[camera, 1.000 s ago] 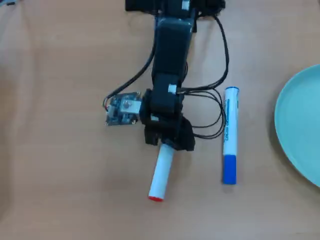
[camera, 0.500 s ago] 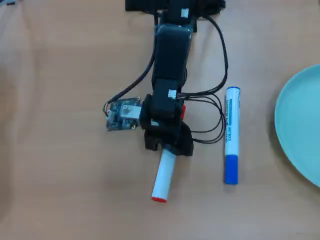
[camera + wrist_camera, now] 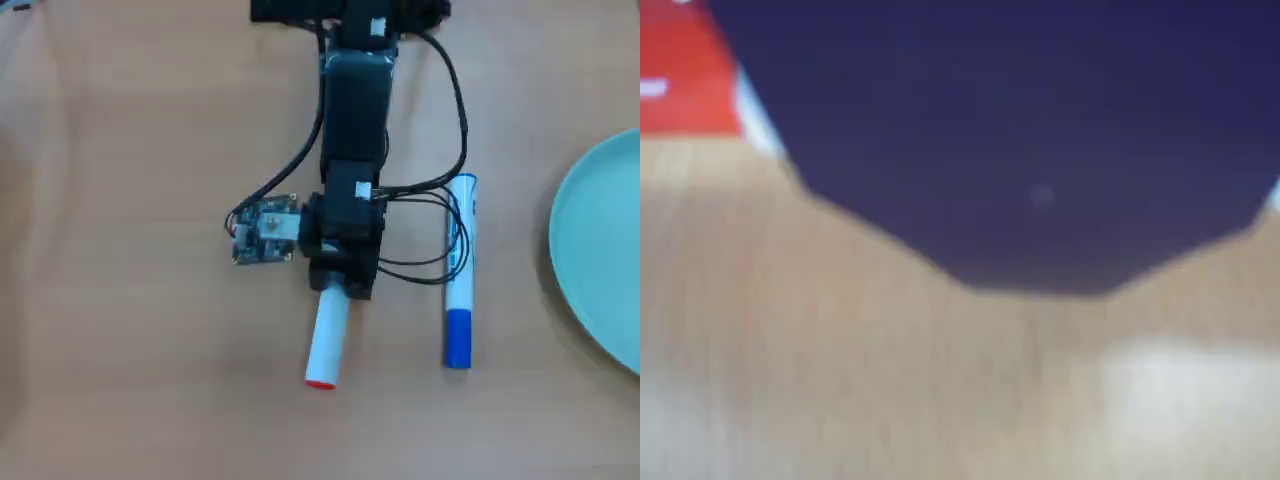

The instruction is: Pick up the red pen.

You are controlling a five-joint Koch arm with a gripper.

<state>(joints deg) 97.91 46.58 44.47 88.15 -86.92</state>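
Observation:
In the overhead view the red pen [image 3: 326,340] lies near the table's middle. Its plain white barrel points toward the bottom edge and ends in a thin red ring. Its upper end, with the red cap, is hidden under my gripper [image 3: 337,288], which sits directly over it. The jaws are covered by the black wrist from above. In the wrist view a blurred dark jaw fills the upper half, and a patch of the pen's red cap [image 3: 685,85] shows at the top left beside it. Whether the jaws press on the pen cannot be seen.
A blue-capped white marker [image 3: 460,270] with printing lies just right of the arm, partly under its black cables. A pale green plate [image 3: 600,260] sits at the right edge. A small circuit board [image 3: 265,230] sticks out left of the wrist. The table is wood.

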